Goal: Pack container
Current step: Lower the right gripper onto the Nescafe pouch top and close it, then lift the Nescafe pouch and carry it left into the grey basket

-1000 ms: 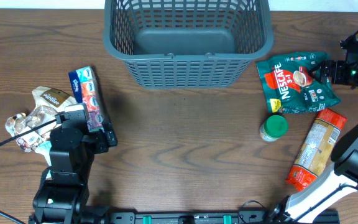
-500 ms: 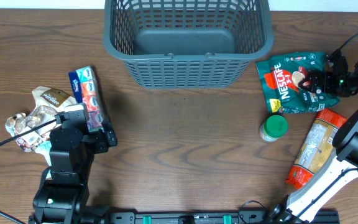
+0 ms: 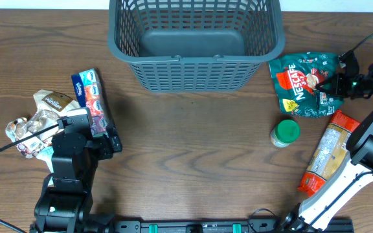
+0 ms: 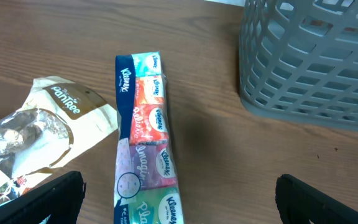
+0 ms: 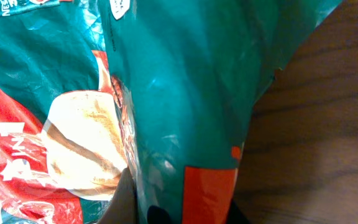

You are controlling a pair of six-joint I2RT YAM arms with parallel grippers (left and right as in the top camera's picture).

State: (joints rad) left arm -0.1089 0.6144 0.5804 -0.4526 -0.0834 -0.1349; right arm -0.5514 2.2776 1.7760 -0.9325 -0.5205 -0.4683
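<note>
The container [image 3: 196, 61] is a large dark grey lattice basket at the back middle of the table, and nothing shows inside it; its corner [image 4: 316, 62] also appears in the left wrist view. A green and red Nescafe bag [image 3: 296, 84] lies to its right. My right gripper [image 3: 334, 86] is shut on that bag's right edge, and the bag [image 5: 185, 93] fills the right wrist view, bunched into a fold where the jaws pinch it. My left gripper [image 4: 179, 199] stands open over the near end of a Kleenex multipack [image 4: 145, 137], without touching it.
A brown Pantree pouch [image 3: 50, 103] and a crinkled clear packet [image 3: 21, 133] lie left of the Kleenex multipack [image 3: 89, 97]. A green-lidded jar [image 3: 285, 133] and an orange pasta packet [image 3: 329, 155] sit in front of the Nescafe bag.
My right gripper moved left onto the Nescafe bag and shut on its right edge, crumpling it. The left arm has stayed still.
</note>
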